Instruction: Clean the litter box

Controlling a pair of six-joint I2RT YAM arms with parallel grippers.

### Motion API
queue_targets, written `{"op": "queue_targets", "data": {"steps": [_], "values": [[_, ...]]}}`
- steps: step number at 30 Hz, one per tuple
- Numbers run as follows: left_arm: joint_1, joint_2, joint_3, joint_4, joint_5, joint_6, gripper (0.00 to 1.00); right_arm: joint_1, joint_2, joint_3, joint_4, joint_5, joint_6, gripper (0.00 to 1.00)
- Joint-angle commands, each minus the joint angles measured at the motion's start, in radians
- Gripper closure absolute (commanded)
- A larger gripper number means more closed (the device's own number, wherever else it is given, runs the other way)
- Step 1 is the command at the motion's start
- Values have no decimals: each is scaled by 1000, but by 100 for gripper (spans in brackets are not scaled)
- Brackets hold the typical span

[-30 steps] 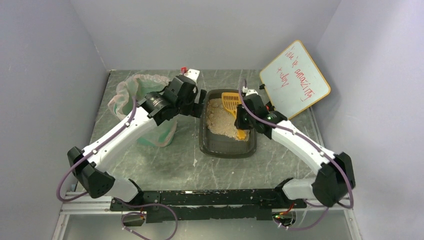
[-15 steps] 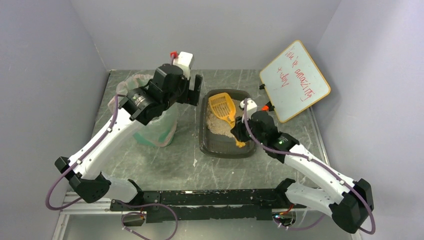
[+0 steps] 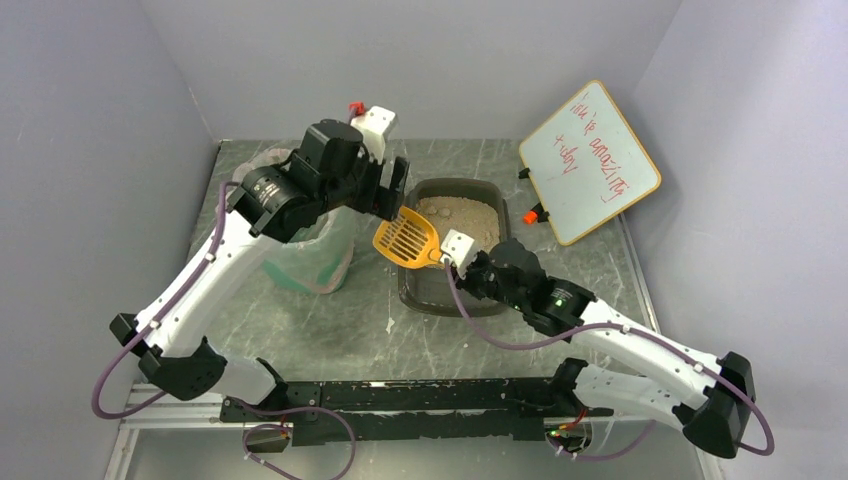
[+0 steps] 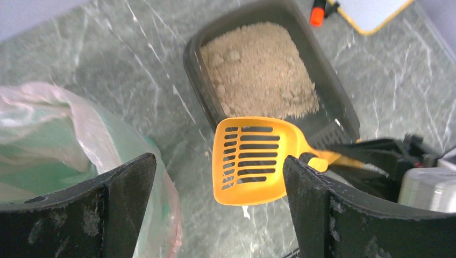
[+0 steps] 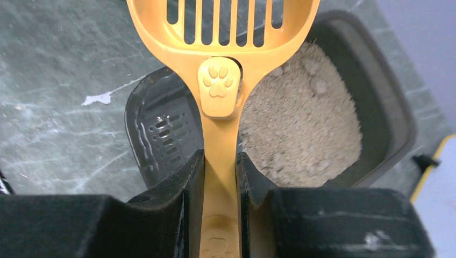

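Observation:
The litter box is a dark grey tray with beige litter heaped at its far end; it also shows in the left wrist view and the right wrist view. My right gripper is shut on the handle of the orange slotted scoop. It holds the scoop in the air over the box's left rim and the table. The scoop looks empty. My left gripper is open and empty, above and just behind the scoop.
A green bin with a clear bag liner stands left of the box, under my left arm. A whiteboard leans at the back right, with an orange-capped marker at its foot. Grey walls close in three sides.
My right gripper lifted the scoop out of the litter and swung it left, over the box's left rim. My left arm rose and drew back slightly toward the bin.

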Motion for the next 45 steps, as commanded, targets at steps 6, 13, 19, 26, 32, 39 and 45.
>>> {"op": "queue_targets", "data": {"steps": [6, 13, 19, 26, 32, 39, 45], "values": [[2, -207, -260, -30, 192, -122, 10, 18, -147, -31, 43, -103, -281, 100], [2, -244, -318, 18, 282, -180, 19, 20, -203, -29, 23, -167, -291, 100], [3, -243, -334, 25, 318, -208, 30, 21, -282, -42, 34, -206, -241, 100], [3, -253, -339, 47, 356, -230, 49, 21, -333, -46, 15, -219, -217, 100], [3, -251, -344, 96, 429, -253, 70, 21, -332, -39, 24, -209, -203, 100], [2, -252, -324, 75, 419, -225, 95, 21, -327, -20, 42, -161, -156, 100], [3, -259, -331, 84, 368, -227, 95, 21, -359, -22, 76, -123, -92, 80]]}}
